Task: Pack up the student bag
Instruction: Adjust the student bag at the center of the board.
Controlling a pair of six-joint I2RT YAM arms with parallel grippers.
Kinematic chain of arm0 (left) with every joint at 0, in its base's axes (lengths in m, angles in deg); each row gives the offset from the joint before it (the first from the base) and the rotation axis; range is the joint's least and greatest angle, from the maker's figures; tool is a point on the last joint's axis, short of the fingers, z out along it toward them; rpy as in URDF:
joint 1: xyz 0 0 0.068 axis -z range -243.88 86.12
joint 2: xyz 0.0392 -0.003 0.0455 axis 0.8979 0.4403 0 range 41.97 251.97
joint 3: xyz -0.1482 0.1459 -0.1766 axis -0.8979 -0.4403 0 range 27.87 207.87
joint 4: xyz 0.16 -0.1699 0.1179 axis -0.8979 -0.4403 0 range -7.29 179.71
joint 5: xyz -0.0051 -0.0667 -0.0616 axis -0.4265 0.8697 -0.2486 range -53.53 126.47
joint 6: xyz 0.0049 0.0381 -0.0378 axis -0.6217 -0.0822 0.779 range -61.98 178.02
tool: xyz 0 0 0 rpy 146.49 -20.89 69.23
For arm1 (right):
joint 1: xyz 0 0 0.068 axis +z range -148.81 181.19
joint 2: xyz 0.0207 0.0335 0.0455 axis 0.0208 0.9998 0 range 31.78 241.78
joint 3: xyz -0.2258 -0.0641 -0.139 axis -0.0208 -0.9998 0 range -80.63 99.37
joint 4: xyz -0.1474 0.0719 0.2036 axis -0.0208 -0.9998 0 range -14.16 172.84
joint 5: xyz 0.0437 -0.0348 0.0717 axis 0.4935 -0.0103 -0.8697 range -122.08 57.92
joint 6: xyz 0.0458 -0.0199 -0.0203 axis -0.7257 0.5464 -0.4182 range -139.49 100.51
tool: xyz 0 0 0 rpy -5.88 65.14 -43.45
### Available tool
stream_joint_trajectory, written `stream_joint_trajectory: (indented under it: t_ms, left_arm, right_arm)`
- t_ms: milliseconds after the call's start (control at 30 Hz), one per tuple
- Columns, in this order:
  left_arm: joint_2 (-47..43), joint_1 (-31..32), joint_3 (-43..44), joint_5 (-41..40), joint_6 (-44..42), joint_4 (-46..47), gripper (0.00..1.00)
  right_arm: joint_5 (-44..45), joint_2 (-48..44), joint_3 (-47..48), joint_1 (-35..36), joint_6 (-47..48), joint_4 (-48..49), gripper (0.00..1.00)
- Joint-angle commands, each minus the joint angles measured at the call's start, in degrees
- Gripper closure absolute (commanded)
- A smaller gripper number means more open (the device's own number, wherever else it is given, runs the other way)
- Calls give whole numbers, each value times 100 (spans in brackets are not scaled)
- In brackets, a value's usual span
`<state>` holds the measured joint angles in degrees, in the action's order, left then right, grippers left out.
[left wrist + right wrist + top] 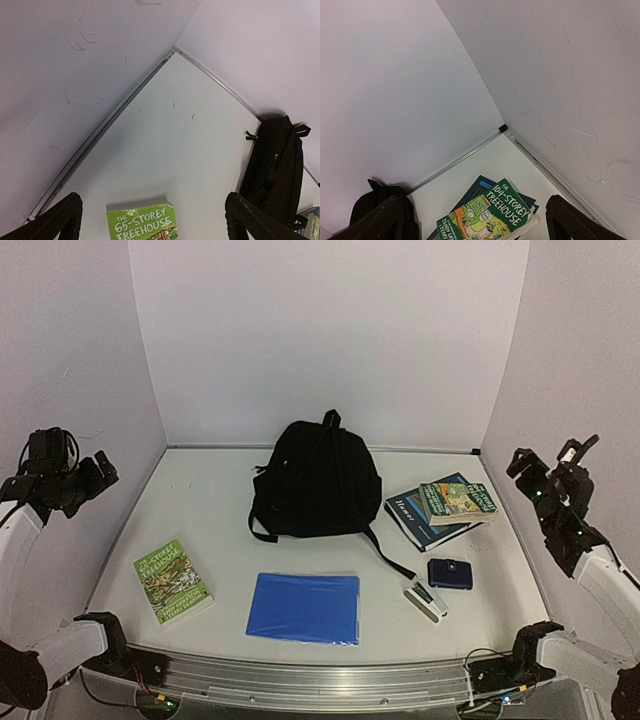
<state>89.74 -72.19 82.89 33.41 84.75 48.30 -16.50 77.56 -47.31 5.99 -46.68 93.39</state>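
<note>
**Item 1: student bag (318, 480).** Black woven fabric, matt, soft-walled. It lies flat at the middle of the bench (210, 510), towards the far edge, with its top loop handle (330, 420) pointing at that edge. One thin strap (388, 552) trails towards the near right.
- Handling, as I judge it: light while unfilled, limp, and likely to sag and fold when lifted. It is not fragile, and the cloth gives a good grip.
- Best holds: the loop handle, or a shoulder strap where it stands proud of the body. A pinch on the flat panel would probably only bunch the fabric.
- I cannot tell where the opening is, or whether it is zipped.

**Item 2: green paperback (172, 583).** Near left corner. Glossy cover, stiff enough to slide.

**Item 3: blue folder (304, 607).** Near edge, centre. Thin, flat and smooth, so I expect it to be hard to get under.

**Item 4: stacked books (445, 508).** Right of the bag. A green paperback lies on top of a dark blue volume.

**Item 5: navy pouch (450, 573).** Near the right edge. Small and rectangular.

**Item 6: white-and-dark stapler-like object (425, 601).** Just beside the pouch.

**Tools.** My left gripper (153, 197) and right gripper (473, 200) both have their fingers spread wide and hold nothing. They are raised over the left and right edges, well apart from the bag.
</note>
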Motion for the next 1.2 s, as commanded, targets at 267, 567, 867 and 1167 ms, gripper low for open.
stream_joint_trajectory:
  t_ms: [267,567,867,1167]
  left_arm:
    - [853,-21,751,1370,-813,-66,1]
    - [1966,766,897,2379,-408,601,4]
    - [3753,1870,1660,2416,-184,1510,3]
    - [5860,1981,2467,3507,129,2824,2]
  right_arm:
    - [-820,455,1023,-8,229,-1042,2]
    - [-2079,1041,1601,388,-270,-1741,9]
    - [-1918,2389,1298,2168,-1366,-850,10]
    - [-1967,2939,1033,2868,-1976,-127,10]
